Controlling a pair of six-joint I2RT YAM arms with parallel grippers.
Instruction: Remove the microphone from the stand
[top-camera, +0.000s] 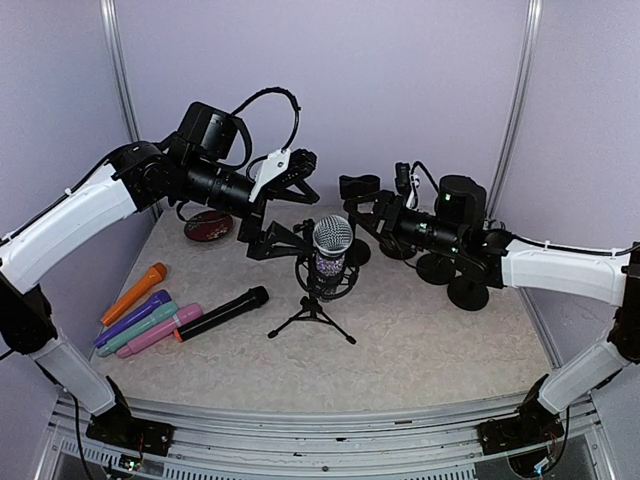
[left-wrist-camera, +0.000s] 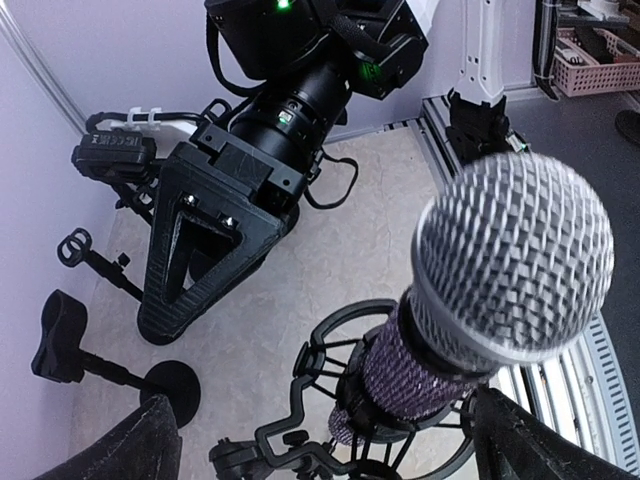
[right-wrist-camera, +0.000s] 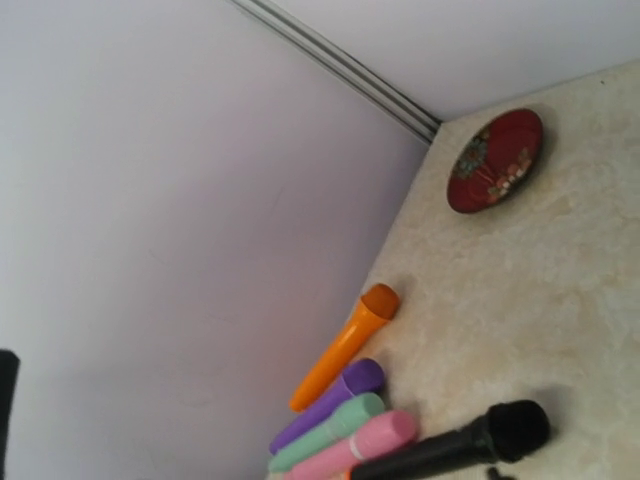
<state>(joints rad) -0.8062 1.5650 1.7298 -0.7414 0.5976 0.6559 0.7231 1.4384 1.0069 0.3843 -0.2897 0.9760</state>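
Two claws flank the microphone (top-camera: 332, 238), which sits upright in the shock mount of its tripod stand (top-camera: 312, 318). We see our left gripper (top-camera: 288, 205) with its jaws wide apart and empty; the silver mesh head stands just ahead of its fingertips (left-wrist-camera: 130, 448), roughly in line with the gap. Our right gripper (top-camera: 360, 207), close to the head on the opposite side, also has its jaws apart and holds nothing. Five loose microphones (top-camera: 170, 315) lie well away from both claws, and a red dish (top-camera: 208, 225) sits nearer the left one.
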